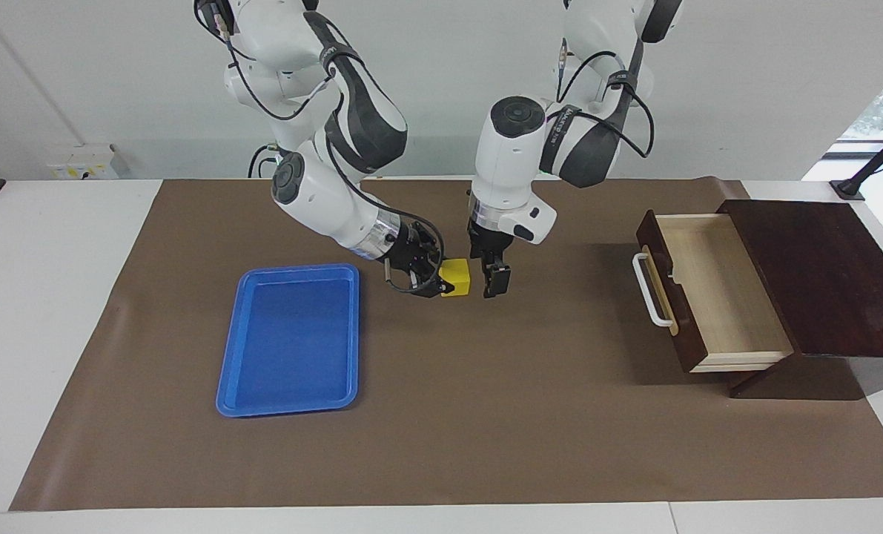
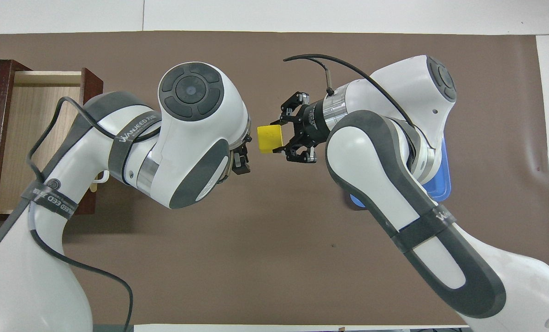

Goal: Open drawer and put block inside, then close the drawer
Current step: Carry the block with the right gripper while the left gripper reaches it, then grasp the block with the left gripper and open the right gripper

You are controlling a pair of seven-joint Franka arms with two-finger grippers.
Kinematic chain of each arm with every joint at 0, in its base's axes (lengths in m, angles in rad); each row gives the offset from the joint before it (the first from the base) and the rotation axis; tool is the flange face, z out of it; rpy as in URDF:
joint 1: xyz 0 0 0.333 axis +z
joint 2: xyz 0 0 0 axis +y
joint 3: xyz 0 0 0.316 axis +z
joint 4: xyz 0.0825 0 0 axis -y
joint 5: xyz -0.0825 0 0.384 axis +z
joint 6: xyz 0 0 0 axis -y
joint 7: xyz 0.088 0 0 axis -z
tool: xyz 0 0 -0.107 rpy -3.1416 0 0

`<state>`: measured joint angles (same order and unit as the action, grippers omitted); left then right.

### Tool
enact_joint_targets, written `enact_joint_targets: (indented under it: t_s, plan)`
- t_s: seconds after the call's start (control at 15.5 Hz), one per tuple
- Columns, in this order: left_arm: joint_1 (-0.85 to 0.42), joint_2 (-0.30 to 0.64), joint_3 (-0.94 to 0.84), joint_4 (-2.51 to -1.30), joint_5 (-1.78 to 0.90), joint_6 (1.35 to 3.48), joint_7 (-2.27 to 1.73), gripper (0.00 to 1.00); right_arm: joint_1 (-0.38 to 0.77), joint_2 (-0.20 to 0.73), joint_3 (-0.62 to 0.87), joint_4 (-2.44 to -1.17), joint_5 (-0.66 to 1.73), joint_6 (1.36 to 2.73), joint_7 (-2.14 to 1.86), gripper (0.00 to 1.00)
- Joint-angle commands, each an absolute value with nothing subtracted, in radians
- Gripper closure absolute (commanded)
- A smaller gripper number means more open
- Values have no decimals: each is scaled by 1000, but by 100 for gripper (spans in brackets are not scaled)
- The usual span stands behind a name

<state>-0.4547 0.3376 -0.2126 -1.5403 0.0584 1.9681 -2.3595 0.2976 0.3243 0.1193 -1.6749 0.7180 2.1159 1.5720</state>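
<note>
The yellow block [image 1: 457, 276] is held in my right gripper [image 1: 435, 280], whose fingers are shut on it well above the brown mat, between the blue tray and the drawer. In the overhead view the block [image 2: 269, 139] sits between the right gripper's fingers [image 2: 280, 123]. My left gripper [image 1: 494, 282] points down, close beside the block on the drawer's side and apart from it. It also shows in the overhead view [image 2: 240, 161]. The drawer [image 1: 723, 285] of the dark wooden box stands pulled out, its pale inside empty, with its white handle [image 1: 647, 291] facing the block.
A flat blue tray [image 1: 293, 341] lies empty on the mat toward the right arm's end, mostly hidden under the right arm in the overhead view [image 2: 441, 184]. The wooden box [image 1: 819, 274] stands at the left arm's end. The brown mat [image 1: 485, 415] covers the table.
</note>
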Motion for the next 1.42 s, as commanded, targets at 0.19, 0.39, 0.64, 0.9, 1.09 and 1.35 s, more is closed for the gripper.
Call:
enact_joint_targets:
  t_s: [0.19,0.39,0.64,0.9,1.09,1.35]
  plan:
    - [-506,347,-201,-1546,75,2019,-2388,0,321,331,120,-1661,703,2143,1614,100]
    - [-502,345,-201,-1557,75,2008,-2388,6,321,331,120,-1661,703,2141,1614,100]
    - [-499,345,-201,-1560,77,2019,-2387,100,316,331,120,-1661,704,2140,1612,100]
    - [-499,345,-201,-1559,77,2019,-2381,100,308,333,120,-1660,701,2138,1611,100]
    - [-497,345,-201,-1554,77,2008,-2376,100,307,331,120,-1660,706,2138,1611,100]
    - [-506,344,-201,-1557,94,2002,-2370,100,298,328,118,-1660,709,2131,1632,0]
